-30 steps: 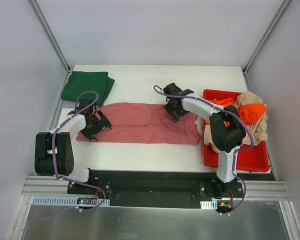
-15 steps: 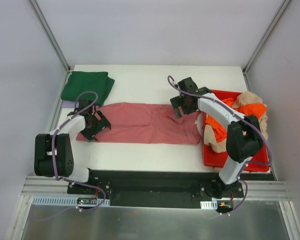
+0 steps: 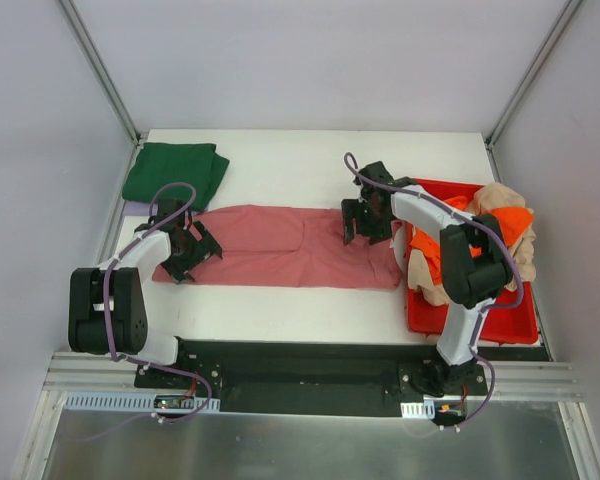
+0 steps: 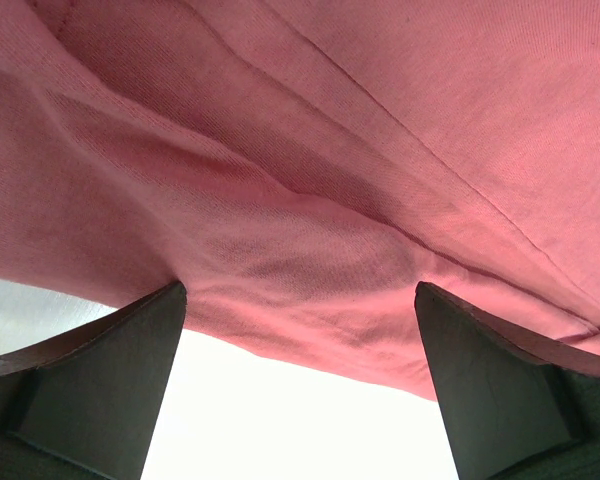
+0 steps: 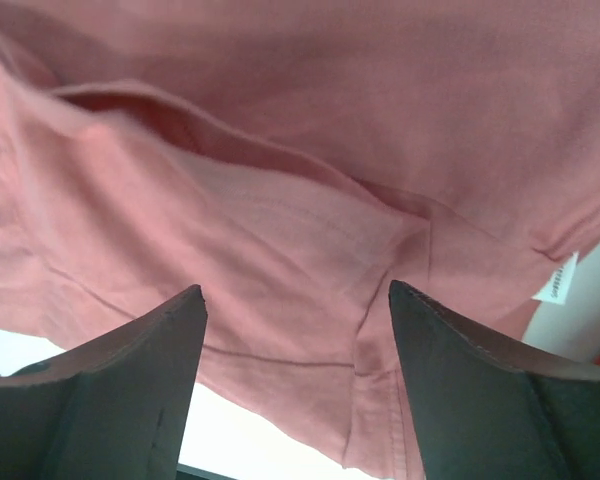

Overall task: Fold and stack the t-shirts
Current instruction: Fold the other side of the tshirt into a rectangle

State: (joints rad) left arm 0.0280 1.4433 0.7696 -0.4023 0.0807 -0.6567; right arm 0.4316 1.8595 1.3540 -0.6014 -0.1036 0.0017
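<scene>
Top view, on the white counter (image 3: 310,160): rose-red t-shirt (image 3: 280,260) spread flat in a long band across the middle. At its left end, left claw (image 3: 190,255), released, jaws wide over the cloth. At its upper right edge, right claw (image 3: 360,225), low over the cloth. In the far left corner, folded dark green t-shirt (image 3: 173,172), with a pale lilac t-shirt (image 3: 135,209) peeping from under it (only a sliver showing). At the right, red bin (image 3: 510,320), heaped with an orange t-shirt (image 3: 505,222) and a beige t-shirt (image 3: 500,197).

Left wrist view: left claw (image 4: 300,300) spread wide across the creased edge of the rose-red t-shirt (image 4: 330,150), bare counter (image 4: 280,420) just below; cloth not pinched.

Right wrist view: right claw (image 5: 295,295) unclenched, fingers apart over wrinkled rose-red t-shirt (image 5: 280,120) and a stitched seam. Small white label (image 5: 557,280) at the cloth's right edge.
</scene>
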